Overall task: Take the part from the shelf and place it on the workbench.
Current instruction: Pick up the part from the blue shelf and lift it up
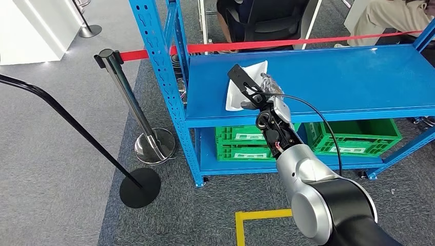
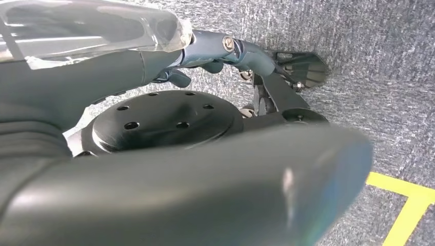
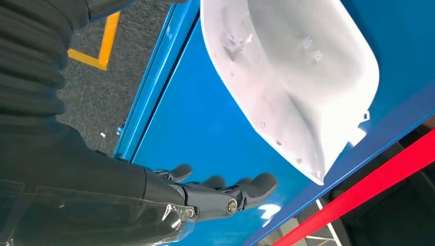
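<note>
A: White moulded plastic, that is our part [image 1: 245,85] — a shallow shell with rounded corners, lying flat on the blue metal shelf [image 1: 349,77] near its front edge, toward the left upright.

B: And our right hand [image 1: 255,91] is the nearer one. It reaches over the shelf's front edge, just beside the part, on the side facing the middle of the shelf. In the right wrist view the fingers [image 3: 241,187] are stretched out and slightly apart, holding nothing.

A: So we judge the part lies across from the palm, its long axis running front to back on the shelf.

B: Our left hand [image 2: 241,51] hangs over the grey carpet, fingers stretched open, nothing in them.

A: Below, three green plastic crates [image 1: 354,136] sit on the bottom shelf; we cannot tell their contents.
</note>
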You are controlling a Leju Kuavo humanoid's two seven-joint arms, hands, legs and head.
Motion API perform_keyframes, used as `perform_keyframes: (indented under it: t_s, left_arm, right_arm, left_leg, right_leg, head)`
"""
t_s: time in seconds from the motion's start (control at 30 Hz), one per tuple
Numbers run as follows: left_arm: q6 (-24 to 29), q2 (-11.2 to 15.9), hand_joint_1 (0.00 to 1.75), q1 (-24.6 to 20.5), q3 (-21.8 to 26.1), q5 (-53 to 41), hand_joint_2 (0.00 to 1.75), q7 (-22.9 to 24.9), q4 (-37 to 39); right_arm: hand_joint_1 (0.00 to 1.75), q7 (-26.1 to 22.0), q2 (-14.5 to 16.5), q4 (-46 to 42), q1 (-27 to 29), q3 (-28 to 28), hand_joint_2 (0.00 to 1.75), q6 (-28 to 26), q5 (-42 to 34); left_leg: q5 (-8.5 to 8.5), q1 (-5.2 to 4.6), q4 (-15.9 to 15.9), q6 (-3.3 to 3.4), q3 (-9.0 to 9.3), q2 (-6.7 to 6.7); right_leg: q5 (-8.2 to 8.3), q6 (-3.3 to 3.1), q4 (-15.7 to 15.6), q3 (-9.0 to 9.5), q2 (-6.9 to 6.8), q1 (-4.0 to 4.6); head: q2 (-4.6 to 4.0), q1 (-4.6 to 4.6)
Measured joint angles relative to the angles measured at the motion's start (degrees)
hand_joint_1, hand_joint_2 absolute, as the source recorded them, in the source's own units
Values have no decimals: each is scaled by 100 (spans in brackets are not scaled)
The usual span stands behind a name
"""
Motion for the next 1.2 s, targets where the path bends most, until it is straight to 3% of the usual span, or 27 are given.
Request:
perform_keyframes:
  t_s: [0.1, 0.17, 0.2, 0.23, 0.27, 0.33, 0.43, 0.5, 0.53, 0.63, 0.67, 0.7, 0.73, 0.8, 0.87, 1.0, 1.07, 1.13, 1.17, 1.2]
  left_arm:
    - [24, -3, 0, 1, -1, 1, 0, 8, 1]
    - [27, -2, 0, 12, -1, 1, 0, 12, 1]
    - [21, -3, 0, 19, 0, 2, 0, 12, 2]
    - [4, -3, 0, 23, 0, 3, 0, 12, 2]
    - [-18, -3, 0, 24, 0, 5, 0, 10, 2]
    - [-49, 8, 0, 21, 0, 9, 0, -1, 0]
    - [-33, 19, 0, 23, 0, 9, 0, -29, -1]
    - [-28, 23, 0, 26, 0, 5, 0, -45, -1]
    - [-24, 24, 0, 26, 0, 0, 0, -52, -1]
    - [-12, 21, 0, 27, 0, -38, 0, -61, 0]
    - [-11, 20, 0, 29, 0, -50, 0, -61, 1]
    - [-14, 19, 0, 33, 0, -58, 0, -58, 1]
    - [-17, 18, 0, 37, 0, -63, 0, -55, 1]
    - [-23, 16, 0, 40, 0, -71, 0, -44, 0]
    - [-29, 18, 0, 35, -1, -75, 0, -37, -1]
    - [-35, 22, 0, 48, -1, -77, 0, -38, 1]
    - [-35, 25, 0, 47, -1, -77, 0, -39, 1]
    - [-35, 25, 0, 51, -2, -77, 0, -39, 1]
    - [-36, 26, 0, 55, -2, -77, 0, -39, 1]
    - [-37, 26, 0, 59, -1, -77, 0, -38, 1]
  right_arm:
    - [0, 0, 37, 0, 7, 22, 175, 2, 3]
    - [0, 0, 44, 1, 25, 27, 175, 3, 3]
    - [0, 0, 48, 1, 30, 27, 175, 3, 3]
    - [0, 0, 55, 0, 29, 28, 175, 4, 4]
    - [0, 0, 65, -1, 24, 28, 175, 7, 5]
    - [0, -1, 85, -2, 8, 28, 175, 23, 3]
    - [0, -9, 113, -3, 14, 27, 175, 66, -22]
    - [0, -24, 121, -3, 21, 25, 175, 74, -28]
    - [0, -31, 122, -3, 20, 25, 175, 72, -27]
    - [0, -48, 109, 1, 61, 21, 175, 51, -27]
    - [0, -51, 98, 3, 89, 18, 175, 44, -28]
    - [0, -54, 84, 4, 111, 15, 175, 38, -28]
    - [0, -56, 71, 4, 123, 12, 175, 34, -28]
    - [0, -65, 53, 2, 121, 9, 175, 26, -28]
    - [0, -73, 44, 1, 123, 2, 175, 16, -32]
    - [0, -56, 24, 1, 135, -46, 175, 4, -97]
    - [0, -38, 25, 0, 125, -70, 175, 7, -113]
    - [0, -19, 24, 1, 125, -92, 175, 26, -128]
    - [0, -8, 24, 1, 126, -110, 175, 50, -152]
    - [0, 0, 24, 1, 126, -132, 175, 73, -184]
  left_leg:
    - [-485, 61, 964, -108, -449, -6]
    - [-592, 88, 1449, -126, -687, -6]
    - [-490, 90, 1370, -117, -653, -7]
    - [-303, 86, 1070, -95, -506, -10]
    - [-96, 76, 632, -59, -286, -20]
    - [122, 38, -61, 15, 76, -47]
    - [146, -10, -291, 77, 171, -65]
    - [230, 9, -422, 111, 230, -42]
    - [273, 19, -486, 130, 260, -27]
    - [299, 7, -502, 149, 245, -9]
    - [297, 0, -487, 150, 236, -11]
    - [292, -3, -471, 146, 230, -14]
    - [280, -1, -445, 136, 225, -18]
    - [227, -9, -351, 90, 195, -18]
    - [177, -30, -242, 49, 132, -17]
    - [110, -18, -140, 2, 42, -17]
    - [-175, 19, 324, -80, -175, -14]
    - [-516, 63, 1095, -139, -533, -9]
    - [-583, 75, 1350, -145, -653, -8]
    - [-546, 79, 1399, -137, -675, -9]
  right_leg:
    - [19, -40, -12, -17, -10, -22]
    - [22, -44, -13, -26, -18, -21]
    - [23, -44, -14, -24, -19, -20]
    - [25, -44, -17, -19, -17, -19]
    - [28, -43, -24, -11, -14, -21]
    - [52, -8, -54, -1, -8, -22]
    - [118, 98, -142, -1, -4, -43]
    - [61, 136, -96, -34, -14, -32]
    - [-59, 138, 84, -114, -18, -17]
    - [-576, 134, 1177, -584, -21, 35]
    - [-632, 135, 1408, -682, -21, 47]
    - [-577, 131, 1408, -674, -22, 53]
    - [-420, 125, 1151, -543, -25, 55]
    - [-99, 115, 347, -136, -35, 51]
    - [1, 73, -50, 57, -26, 59]
    - [23, -36, -47, 23, -2, 44]
    - [38, -62, -53, 15, -6, 25]
    - [43, -71, -53, -1, -10, 24]
    - [45, -74, -53, -7, -12, 27]
    - [46, -76, -53, -9, -12, 33]
  head:
    - [-1, -26]
    - [0, -26]
    - [-1, -25]
    - [-1, -25]
    - [-1, -25]
    - [-1, -25]
    - [1, -47]
    - [0, -36]
    - [-1, -25]
    - [-1, -4]
    - [0, -3]
    - [0, 0]
    - [0, 2]
    - [-1, 7]
    - [-1, 0]
    - [-1, -11]
    - [-1, -25]
    - [-1, -32]
    - [-2, -31]
    - [-2, -31]
